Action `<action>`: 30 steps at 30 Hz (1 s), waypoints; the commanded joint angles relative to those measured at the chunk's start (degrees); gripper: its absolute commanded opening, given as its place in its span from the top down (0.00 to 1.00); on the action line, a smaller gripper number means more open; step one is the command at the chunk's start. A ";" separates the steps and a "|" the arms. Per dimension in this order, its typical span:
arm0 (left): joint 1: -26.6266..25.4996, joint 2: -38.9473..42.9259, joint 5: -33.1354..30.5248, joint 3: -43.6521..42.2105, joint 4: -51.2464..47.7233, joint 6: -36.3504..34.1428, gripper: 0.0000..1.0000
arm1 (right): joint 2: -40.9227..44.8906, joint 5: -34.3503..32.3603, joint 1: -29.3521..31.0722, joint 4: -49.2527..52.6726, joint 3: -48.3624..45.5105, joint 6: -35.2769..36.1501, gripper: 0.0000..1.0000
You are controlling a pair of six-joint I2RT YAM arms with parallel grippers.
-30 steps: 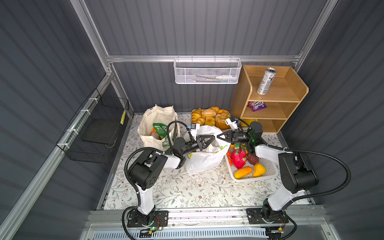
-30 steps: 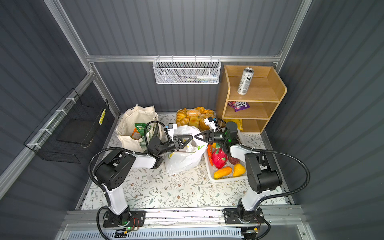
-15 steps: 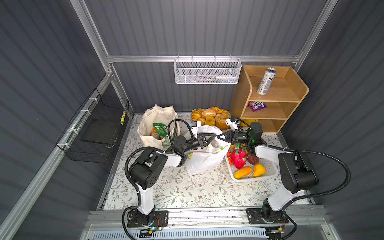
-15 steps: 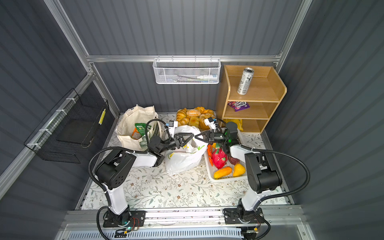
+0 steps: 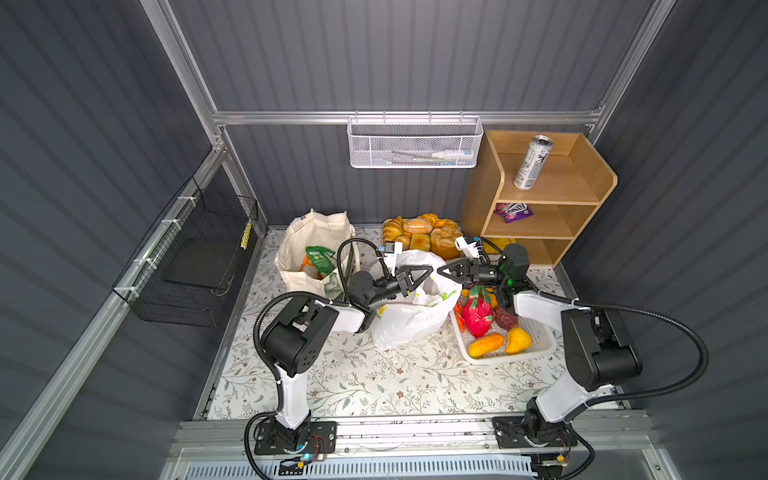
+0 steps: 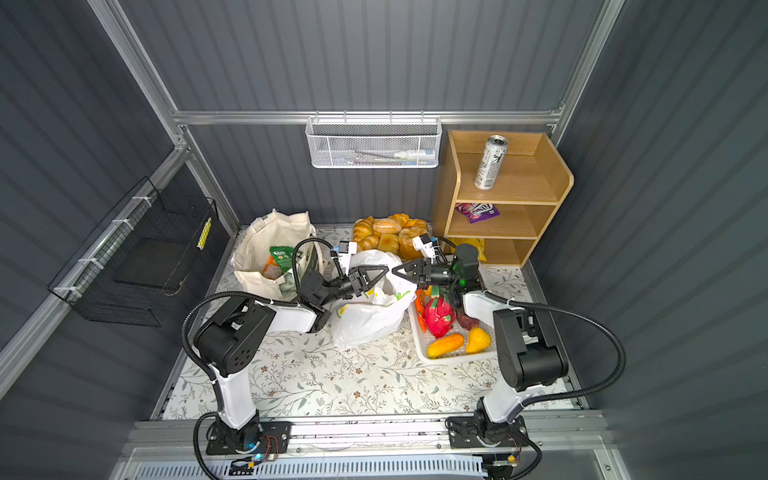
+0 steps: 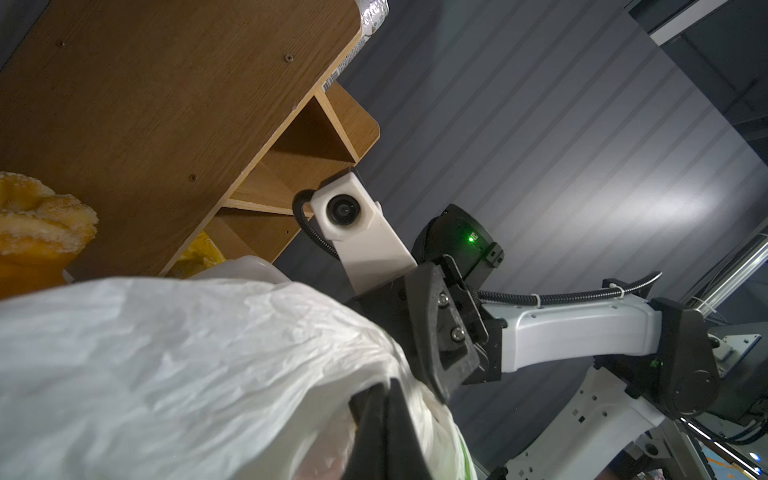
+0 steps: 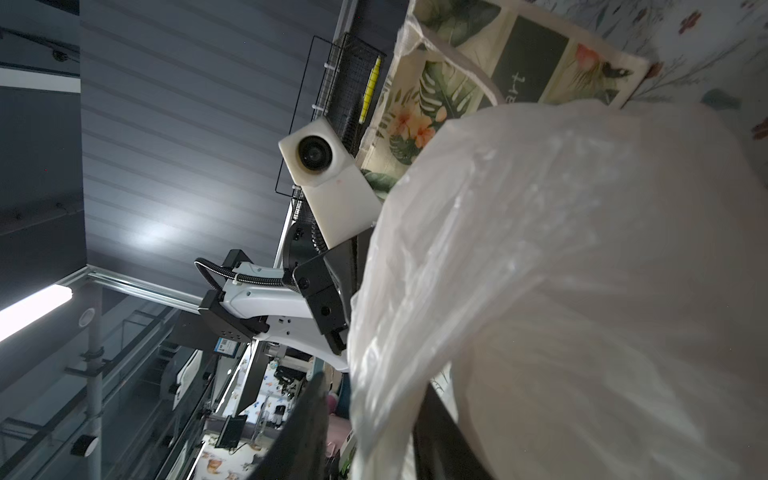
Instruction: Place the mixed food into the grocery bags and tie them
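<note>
Both arms reach inward, tip to tip: left gripper (image 5: pixel 428 271) clamped, right gripper (image 5: pixel 439 272) parted.

Both top views hang high at the front, staring steeply down on my whole table (image 5: pixel 374 382). Wrist views press close against the plastic bag (image 7: pixel 166 365), facing each other: left catches my right wrist camera (image 7: pixel 343 210), right my left wrist camera (image 8: pixel 316 153).
</note>
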State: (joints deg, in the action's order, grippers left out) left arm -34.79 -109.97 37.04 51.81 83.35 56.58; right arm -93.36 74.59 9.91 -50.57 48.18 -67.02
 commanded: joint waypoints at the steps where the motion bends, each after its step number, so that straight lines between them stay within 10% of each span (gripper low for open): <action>1: 0.98 -0.91 -1.71 0.23 4.27 1.97 1.00 | 5.67 -3.88 -3.71 1.57 -2.38 0.49 0.57; 12: 2.40 2.13 -0.13 -0.05 -2.15 -0.78 1.00 | 19.06 -19.97 -9.03 38.23 -8.70 19.38 0.59; 30: 2.44 -0.68 1.60 0.91 -9.28 -3.90 1.00 | 13.34 -22.82 1.30 36.21 -8.81 18.46 0.55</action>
State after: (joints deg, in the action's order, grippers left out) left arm -32.58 -109.86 37.56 51.79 75.42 54.83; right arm -79.53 52.25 10.24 -12.60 38.06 -48.80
